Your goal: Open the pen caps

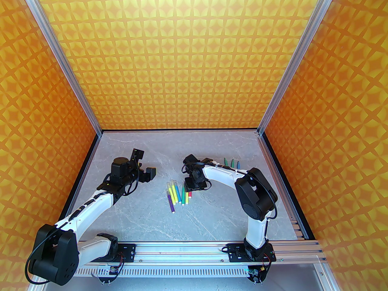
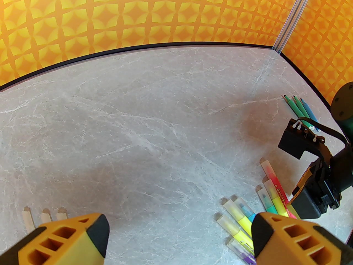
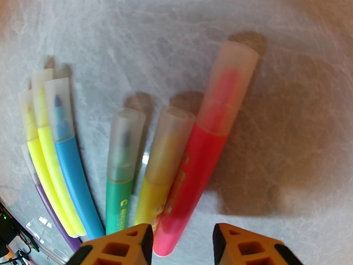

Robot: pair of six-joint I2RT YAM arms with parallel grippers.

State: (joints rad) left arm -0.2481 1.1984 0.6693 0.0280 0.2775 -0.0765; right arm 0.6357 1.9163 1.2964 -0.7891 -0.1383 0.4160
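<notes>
Pens (image 1: 170, 202), seven, lay fanned on grey table (image 1: 212, 220) near centre, tips pointing away, close together, each w/ a frosted cap (image 3: 125, 137) on. Order left to right: purple, two yellow, blue, green, yellow, red. Green pen (image 3: 118, 197) carried yellow print starting w/ a C-like mark, and red pen (image 3: 204, 153) had yellow print along the barrel; both too blurred to read.

R gripper (image 3: 182, 236) hung right over the fan's right side. Its jaws were part-way apart, the red pen's back end lay betw. the fingers, and a gap showed on one side, so nothing was clamped.

L gripper (image 2: 179, 230) sat well left of the fan, spread wide, nothing betw. its fingers. Just past it lay three loose caps (image 2: 45, 217) in a row.

Farthest, at right: three bare pens (image 2: 296, 106), two green and one blue, side by side, their near ends hidden behind R arm (image 1: 218, 174) in the top view.
</notes>
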